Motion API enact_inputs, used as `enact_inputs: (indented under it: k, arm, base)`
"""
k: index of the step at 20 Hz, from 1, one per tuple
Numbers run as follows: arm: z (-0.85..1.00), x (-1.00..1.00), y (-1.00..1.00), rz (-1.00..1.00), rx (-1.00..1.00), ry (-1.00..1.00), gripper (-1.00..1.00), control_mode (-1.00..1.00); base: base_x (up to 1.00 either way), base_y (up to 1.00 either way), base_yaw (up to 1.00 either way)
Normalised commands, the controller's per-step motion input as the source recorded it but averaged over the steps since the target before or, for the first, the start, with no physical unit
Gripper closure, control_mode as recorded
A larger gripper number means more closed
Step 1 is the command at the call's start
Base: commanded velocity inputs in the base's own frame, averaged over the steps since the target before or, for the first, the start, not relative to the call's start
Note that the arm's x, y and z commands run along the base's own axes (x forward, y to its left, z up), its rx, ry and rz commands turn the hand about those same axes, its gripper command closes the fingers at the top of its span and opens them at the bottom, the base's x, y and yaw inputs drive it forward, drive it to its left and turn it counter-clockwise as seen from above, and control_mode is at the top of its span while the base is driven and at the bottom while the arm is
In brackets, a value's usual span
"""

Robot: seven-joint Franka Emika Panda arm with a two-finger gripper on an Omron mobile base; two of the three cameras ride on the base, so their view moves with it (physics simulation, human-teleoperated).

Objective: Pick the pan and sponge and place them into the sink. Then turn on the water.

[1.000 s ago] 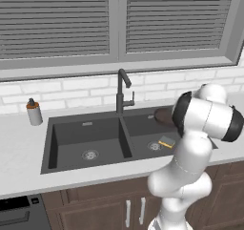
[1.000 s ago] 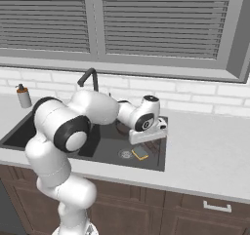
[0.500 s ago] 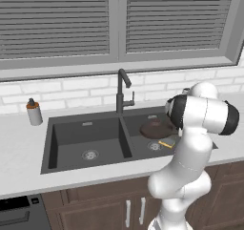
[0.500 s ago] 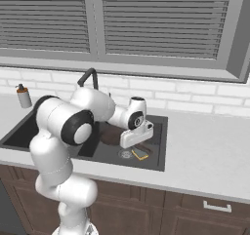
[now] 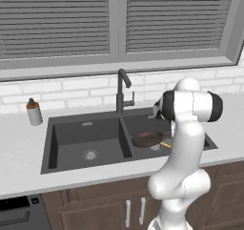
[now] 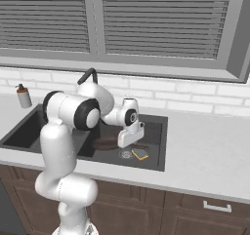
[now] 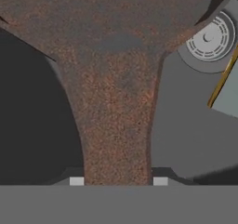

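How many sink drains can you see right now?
2. One drain sits in the floor of the left basin of the sink. The other drain is in the right basin, beside the pan and partly hidden by it.

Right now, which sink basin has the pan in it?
The basin right of the faucet: the pan and sponge are in it. The left one holds neither.

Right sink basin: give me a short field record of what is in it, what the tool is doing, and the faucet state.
basin: right half of the double-basin sink
pan: frying pan held low over the basin floor
pan grip: tool shut on the pan handle
sponge: yellow sponge lying on the basin floor beside the drain
faucet: gooseneck faucet behind the divider, no water running
task left: release pan, turn on water
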Motion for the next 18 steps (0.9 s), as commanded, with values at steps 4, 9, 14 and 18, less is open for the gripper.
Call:
enact_inputs:
  k: [4,9,14,18]
  arm:
    - [-0.33,0.18,0.00,0.15,0.00,0.04,1.00,-1.00]
    - [-0.42,0.14,0.00,0.07,0.00,0.00,1.00,-1.00]
    - [-0.47,0.19,0.00,0.01,0.00,0.00,1.00,-1.00]
    - [-0.43,0.26,0.00,0.00,0.01,0.00,1.00,-1.00]
  base:
    - [0.00,0.00,0.00]
    - [0.00,0.00,0.00]
    - [0.00,0.00,0.00]
    - [0.00,0.00,0.00]
